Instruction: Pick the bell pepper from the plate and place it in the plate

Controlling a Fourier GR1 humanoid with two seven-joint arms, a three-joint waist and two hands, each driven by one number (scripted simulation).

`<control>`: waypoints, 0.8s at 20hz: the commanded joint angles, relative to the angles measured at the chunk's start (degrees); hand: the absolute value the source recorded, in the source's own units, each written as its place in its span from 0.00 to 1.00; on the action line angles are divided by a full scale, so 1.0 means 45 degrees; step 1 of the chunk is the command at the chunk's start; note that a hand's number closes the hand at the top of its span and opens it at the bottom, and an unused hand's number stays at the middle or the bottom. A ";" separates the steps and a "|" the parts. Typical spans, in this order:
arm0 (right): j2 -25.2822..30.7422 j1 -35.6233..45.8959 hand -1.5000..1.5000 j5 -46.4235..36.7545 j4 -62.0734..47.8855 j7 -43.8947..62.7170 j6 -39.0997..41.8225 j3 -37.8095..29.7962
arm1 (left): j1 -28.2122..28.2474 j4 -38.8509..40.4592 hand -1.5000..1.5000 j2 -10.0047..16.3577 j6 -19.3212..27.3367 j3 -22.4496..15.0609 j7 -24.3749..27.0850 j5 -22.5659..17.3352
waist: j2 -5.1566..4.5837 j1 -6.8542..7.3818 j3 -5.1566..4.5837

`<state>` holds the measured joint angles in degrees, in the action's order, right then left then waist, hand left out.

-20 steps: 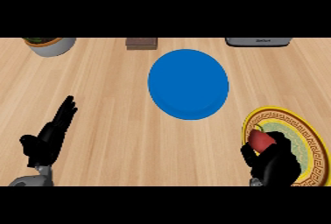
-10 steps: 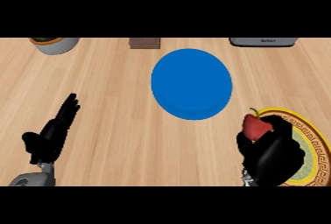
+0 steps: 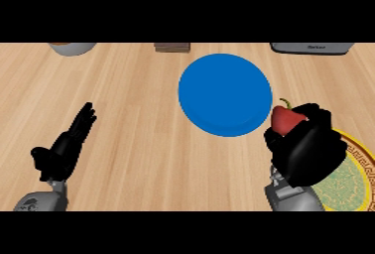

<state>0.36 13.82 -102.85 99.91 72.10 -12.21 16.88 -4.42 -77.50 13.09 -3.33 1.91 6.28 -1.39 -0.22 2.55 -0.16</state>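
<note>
Step in hand: the carry, by my reading. The bell pepper (image 3: 285,119) was clear of the gold-rimmed plate (image 3: 353,184) but not yet on the blue plate (image 3: 219,92).
Bell pepper: red with a short stem, held at the top of the right hand (image 3: 306,151), just beside the blue plate's rim at its 4 o'clock. How high it sat above the counter (image 3: 132,94) could not be told.
Right hand: at 4 o'clock of the view, with fingers and thumb curled around the lower half of the pepper and hiding it.
Left hand: at 8 o'clock of the view, resting with fingers straight and together, pointing towards 1 o'clock, holding nothing.
Next move: probably a short shift towards 10 o'clock to bring the pepper over the middle of the blue plate. It would then need lowering before the fingers opened, since a rounded pepper might roll.
Blue plate: just past centre towards 1 o'clock, with nothing on it.
Gold-rimmed plate: at 4 o'clock, partly under the right hand. Nothing lay on the part that showed.
</note>
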 commanded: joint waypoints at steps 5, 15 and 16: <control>-0.0076 0.3501 1.00 0.0963 -0.2517 0.2917 0.1244 -0.1326 | -0.0675 0.0255 0.50 -0.0404 0.0027 -0.0290 -0.0223 0.0041 | -0.0205 0.0470 0.0027; -0.0076 0.5651 1.00 0.0960 -0.4916 0.2909 -0.1511 -0.4206 | -0.0587 0.0190 0.50 -0.0536 0.0126 -0.0542 -0.0106 0.0322 | -0.0264 0.0659 0.0061; -0.0076 0.5591 0.00 0.1090 -0.5125 0.2908 -0.1808 -0.4739 | -0.0820 0.0167 0.50 -0.0302 0.0070 -0.0312 -0.0235 0.0217 | -0.0297 0.0597 0.0075</control>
<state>0.34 35.60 -97.62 79.51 70.72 -12.69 0.18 -7.42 -76.83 11.87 -3.49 0.44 5.38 -0.70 -1.34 5.31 0.09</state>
